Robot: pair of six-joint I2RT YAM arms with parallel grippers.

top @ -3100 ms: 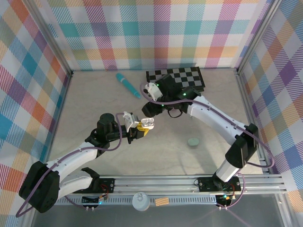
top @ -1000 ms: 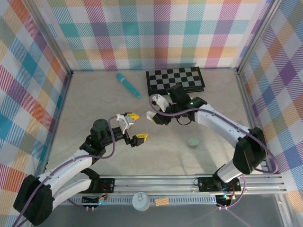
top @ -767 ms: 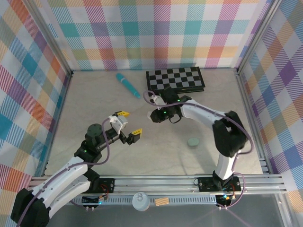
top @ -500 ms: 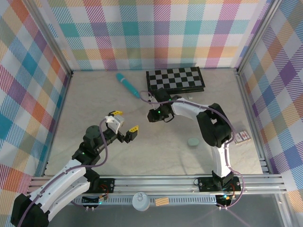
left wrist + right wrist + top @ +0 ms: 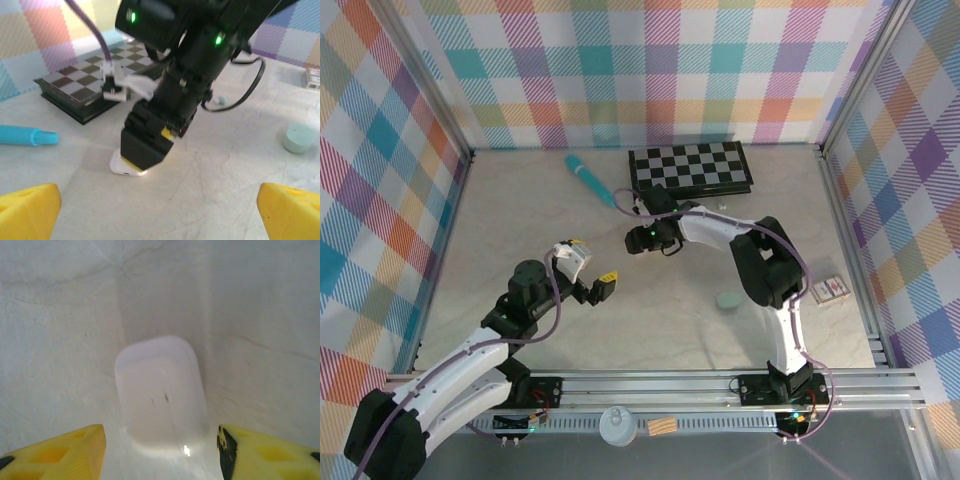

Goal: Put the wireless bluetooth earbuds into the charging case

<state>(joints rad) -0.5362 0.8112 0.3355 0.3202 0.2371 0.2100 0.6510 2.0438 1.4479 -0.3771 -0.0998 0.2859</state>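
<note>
White rounded charging case (image 5: 161, 392), lid shut, flat on worktop (image 5: 60, 300) toward its far edge, right gripper (image 5: 161, 447) parted astride it, not touching, left gripper (image 5: 160, 210) spread wide, empty

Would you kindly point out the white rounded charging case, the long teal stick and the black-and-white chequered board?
white rounded charging case (image 5: 161, 390), right wrist view, middle of its upper face.
long teal stick (image 5: 590, 180), top external view, mid-shaft.
black-and-white chequered board (image 5: 690, 168), top external view, centre of its surface.

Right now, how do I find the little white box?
Find the checkerboard at the back. Just in front of it, the right tool hangs over a small case. It is white and rounded-square, unlike the round mint-green puck and long teal stick.
</note>
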